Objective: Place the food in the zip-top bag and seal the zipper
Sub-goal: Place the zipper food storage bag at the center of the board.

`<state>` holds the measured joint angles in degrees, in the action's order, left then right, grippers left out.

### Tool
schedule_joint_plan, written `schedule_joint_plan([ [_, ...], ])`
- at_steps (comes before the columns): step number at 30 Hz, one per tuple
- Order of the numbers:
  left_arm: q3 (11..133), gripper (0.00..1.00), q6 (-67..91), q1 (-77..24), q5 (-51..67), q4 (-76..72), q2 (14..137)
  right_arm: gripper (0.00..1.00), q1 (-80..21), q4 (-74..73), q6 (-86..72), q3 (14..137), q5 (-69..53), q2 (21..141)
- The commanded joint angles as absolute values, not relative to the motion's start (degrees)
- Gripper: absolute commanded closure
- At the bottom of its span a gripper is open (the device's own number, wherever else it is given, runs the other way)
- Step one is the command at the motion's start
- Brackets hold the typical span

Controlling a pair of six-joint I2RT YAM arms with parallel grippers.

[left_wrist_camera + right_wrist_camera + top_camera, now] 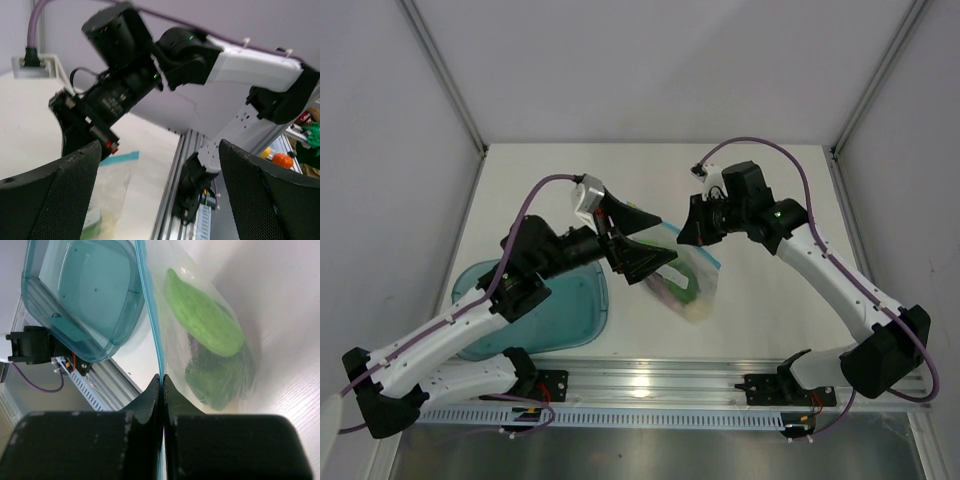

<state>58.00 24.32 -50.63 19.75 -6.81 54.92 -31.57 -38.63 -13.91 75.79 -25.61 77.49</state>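
Right wrist: right jaws clamp zipper [150, 315] beside tray [85, 285].

1. Top view: the left gripper [658, 268] covers the left part of the zip-top bag [702, 285]; the food [682, 291] inside is too small to tell apart.
2. Right wrist view: the zipper [149, 315] vanishes between the right gripper's [162, 384] pressed fingers.
3. The teal tray [117, 335], left of the bag, is cut off at the top edge.

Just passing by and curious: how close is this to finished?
Done: green food sits inside the bag. In hand: the right jaws are shut on the blue zipper; the left jaws stand open nearby. Left: sealing the zipper; I cannot tell how much is closed.
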Motion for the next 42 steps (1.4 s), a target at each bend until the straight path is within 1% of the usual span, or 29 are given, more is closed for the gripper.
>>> schedule_joint_plan([
  [1, 54.1, 0.00, 23.1, -50.4, 21.2, -16.3, 53.2, 1.00, -30.7, -34.5, -13.1, 76.1, -22.7, 78.5],
  [3, 52.0, 0.01, 23.1, -50.4, 19.4, -18.9, 51.4, 1.00, -30.6, -34.2, -12.5, 75.6, -19.2, 78.7],
  [6, 48.0, 0.00, 22.3, -50.4, 17.8, -22.6, 49.0, 1.00, -28.7, -30.6, -13.0, 73.0, -19.2, 78.3],
  [9, 48.9, 0.01, 19.9, -50.4, 16.8, -18.6, 48.5, 1.00, -27.2, -28.7, -12.6, 73.0, -17.9, 79.1],
  [13, 50.8, 0.00, 16.5, -50.4, 12.6, -13.8, 48.7, 1.00, -25.9, -29.0, -9.8, 75.2, -12.0, 82.3],
  [21, 51.9, 0.00, 13.4, -50.4, 8.4, -12.7, 50.9, 1.00, -15.6, -21.4, -9.8, 75.5, -16.6, 88.7],
  [25, 51.6, 0.00, 13.4, -50.4, 6.1, -13.2, 52.4, 1.00, -12.9, -17.9, -9.8, 76.3, -18.4, 92.6],
  [35, 51.9, 0.00, 13.1, -50.4, 5.3, -12.3, 53.0, 1.00, -10.2, -11.1, -9.9, 79.6, -19.8, 104.3],
  [42, 51.2, 0.00, 13.6, -50.4, 3.8, -11.8, 53.8, 1.00, -7.7, -10.2, -10.6, 83.8, -19.6, 112.4],
])
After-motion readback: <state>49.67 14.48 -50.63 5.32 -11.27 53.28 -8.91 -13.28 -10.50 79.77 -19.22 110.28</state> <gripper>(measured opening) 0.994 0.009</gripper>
